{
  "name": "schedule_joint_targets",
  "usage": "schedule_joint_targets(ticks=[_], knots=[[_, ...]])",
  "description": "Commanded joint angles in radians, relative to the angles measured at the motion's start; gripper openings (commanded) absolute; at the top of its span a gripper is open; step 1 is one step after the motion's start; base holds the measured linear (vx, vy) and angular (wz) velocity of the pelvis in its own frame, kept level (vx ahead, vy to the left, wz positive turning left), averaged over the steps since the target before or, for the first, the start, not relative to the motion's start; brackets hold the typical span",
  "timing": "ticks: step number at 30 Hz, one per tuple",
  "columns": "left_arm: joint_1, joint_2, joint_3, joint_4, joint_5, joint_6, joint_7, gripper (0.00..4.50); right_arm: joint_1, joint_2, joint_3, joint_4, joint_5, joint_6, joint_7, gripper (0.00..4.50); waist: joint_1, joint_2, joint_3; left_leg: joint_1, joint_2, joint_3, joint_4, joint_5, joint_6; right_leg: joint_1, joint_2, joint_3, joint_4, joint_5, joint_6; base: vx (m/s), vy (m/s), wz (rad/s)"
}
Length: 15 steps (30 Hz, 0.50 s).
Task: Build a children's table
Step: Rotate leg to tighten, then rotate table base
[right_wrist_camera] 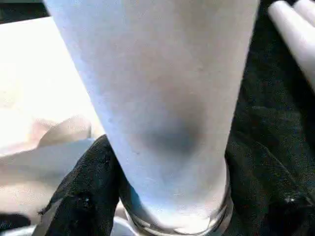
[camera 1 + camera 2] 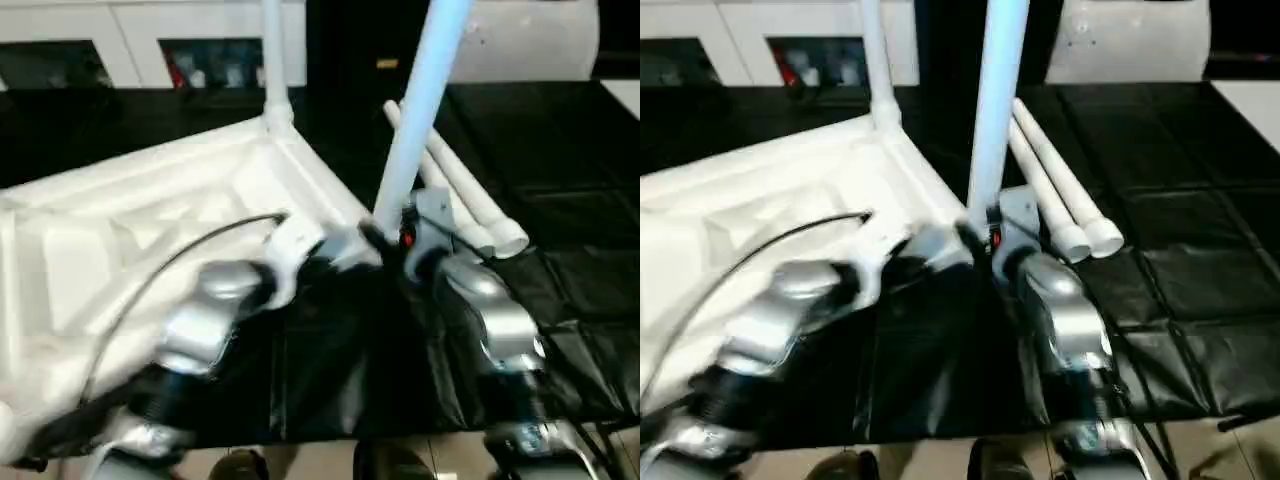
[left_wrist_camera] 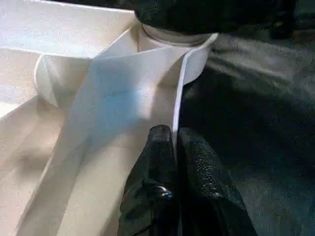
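The table top (image 2: 120, 240) lies upside down on the left of the black worktop (image 2: 560, 180), ribbed underside up, so that its round corner sockets face upward and legs can be dropped in from above. One leg (image 2: 272, 60) already stands upright in the far corner socket.

The right pincer (image 2: 392, 238) holds a second leg (image 2: 415, 120) near its lower end, its black fingers (image 1: 83, 196) set on either side of the round shaft. The leg rises steeply, leaning slightly to the right, with its base at the near right corner of the top; the low grip probably gives the arm fine control over where the end goes. In the right wrist view the base sits at a ringed opening, though whether it is fully seated cannot be told.

The left pincer (image 3: 174, 147) is nearly closed, pinching the thin edge wall of the top just beside that same corner socket (image 3: 172, 37). This looks like a steadying hold (the light plastic top would otherwise slide or tip as the leg is pressed in).

Two more legs (image 2: 470, 200) lie side by side on the worktop to the right, just behind the right arm, within reach for the remaining corners. A white cabinet (image 2: 80, 40) stands along the far side.
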State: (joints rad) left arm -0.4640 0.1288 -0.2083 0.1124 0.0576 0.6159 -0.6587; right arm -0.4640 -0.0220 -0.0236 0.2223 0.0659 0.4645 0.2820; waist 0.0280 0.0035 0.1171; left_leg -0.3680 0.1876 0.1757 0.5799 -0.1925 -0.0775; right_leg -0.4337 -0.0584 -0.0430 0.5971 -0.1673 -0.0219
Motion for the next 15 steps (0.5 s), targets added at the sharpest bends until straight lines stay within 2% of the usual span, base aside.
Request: schedule_joint_targets(ticks=[1, 3, 6, 7, 8, 9, 10, 11, 14, 15], knots=[[-0.093, -0.083, 0.030, 0.048, 0.013, -0.075, 0.194, 0.00, 0.034, 0.132, 0.114, 0.042, 0.062, 0.037, 0.042, 2.69, 0.000, -0.013, -0.063, 0.003, 0.023, -0.004, -0.063, -0.106, 0.063, 0.059, -0.062, 0.046, -0.076, -0.237, -0.167, 0.000, 0.000, 0.00], [-0.097, -0.090, 0.018, 0.046, 0.025, -0.067, 0.194, 0.00, 0.032, 0.144, 0.100, 0.038, 0.057, 0.042, 0.023, 3.25, 0.004, -0.012, -0.065, 0.002, 0.024, -0.004, -0.063, -0.084, 0.074, 0.061, -0.062, 0.046, -0.072, -0.193, -0.175, 0.000, 0.000, 0.00], [-0.094, -0.081, 0.000, 0.034, 0.036, -0.063, 0.172, 0.00, 0.034, 0.146, 0.085, 0.030, 0.043, 0.044, 0.004, 3.41, 0.004, -0.009, -0.066, -0.004, 0.024, -0.005, -0.062, -0.073, 0.089, 0.066, -0.062, 0.044, -0.068, -0.139, -0.190, 0.000, 0.000, 0.00], [-0.093, -0.078, -0.001, 0.032, 0.034, -0.064, 0.167, 0.00, 0.035, 0.146, 0.082, 0.030, 0.042, 0.044, 0.003, 3.57, -0.004, -0.013, -0.067, -0.015, 0.020, -0.010, -0.064, -0.073, 0.086, 0.078, -0.064, 0.040, -0.064, -0.138, -0.186, 0.000, 0.000, 0.00], [-0.091, -0.071, -0.005, 0.029, 0.034, -0.069, 0.156, 0.00, 0.037, 0.143, 0.079, 0.028, 0.040, 0.043, 0.001, 3.72, -0.011, -0.011, -0.067, -0.012, 0.021, -0.011, -0.064, -0.087, 0.086, 0.075, -0.066, 0.037, -0.070, -0.160, -0.187, 0.000, 0.000, 0.00], [-0.091, -0.071, -0.005, 0.029, 0.034, -0.069, 0.156, 0.00, 0.037, 0.143, 0.079, 0.028, 0.040, 0.043, 0.001, 3.80, -0.015, -0.011, -0.069, -0.013, 0.022, -0.011, -0.061, -0.084, 0.089, 0.077, -0.070, 0.040, -0.069, -0.150, -0.193, 0.000, 0.000, 0.00], [-0.090, -0.070, -0.007, 0.029, 0.037, -0.073, 0.152, 0.00, 0.036, 0.144, 0.076, 0.031, 0.038, 0.041, -0.006, 3.83, -0.016, -0.014, -0.071, -0.008, 0.023, -0.009, -0.059, -0.062, 0.089, 0.074, -0.066, 0.041, -0.067, -0.120, -0.203, 0.000, 0.000, 0.00], [-0.087, -0.066, -0.006, 0.030, 0.036, -0.086, 0.149, 0.00, 0.037, 0.136, 0.076, 0.033, 0.028, 0.027, -0.021, 3.99, -0.014, -0.010, -0.068, -0.004, 0.025, -0.006, -0.059, -0.047, 0.099, 0.069, -0.064, 0.044, -0.065, -0.090, -0.220, 0.000, 0.000, 0.00], [-0.084, -0.067, 0.007, 0.030, 0.021, -0.108, 0.142, 0.00, 0.043, 0.118, 0.080, 0.025, 0.012, 0.004, -0.030, 4.21, -0.011, -0.009, -0.069, -0.004, 0.026, -0.006, -0.059, -0.043, 0.105, 0.073, -0.065, 0.042, -0.059, -0.048, -0.242, 0.000, 0.000, 0.00], [-0.082, -0.072, 0.019, 0.028, 0.009, -0.117, 0.142, 0.00, 0.048, 0.112, 0.078, 0.016, 0.010, -0.001, -0.033, 4.26, -0.012, -0.013, -0.070, -0.003, 0.027, -0.005, -0.058, -0.042, 0.106, 0.074, -0.064, 0.042, -0.058, -0.045, -0.244, 0.000, 0.000, 0.00]])
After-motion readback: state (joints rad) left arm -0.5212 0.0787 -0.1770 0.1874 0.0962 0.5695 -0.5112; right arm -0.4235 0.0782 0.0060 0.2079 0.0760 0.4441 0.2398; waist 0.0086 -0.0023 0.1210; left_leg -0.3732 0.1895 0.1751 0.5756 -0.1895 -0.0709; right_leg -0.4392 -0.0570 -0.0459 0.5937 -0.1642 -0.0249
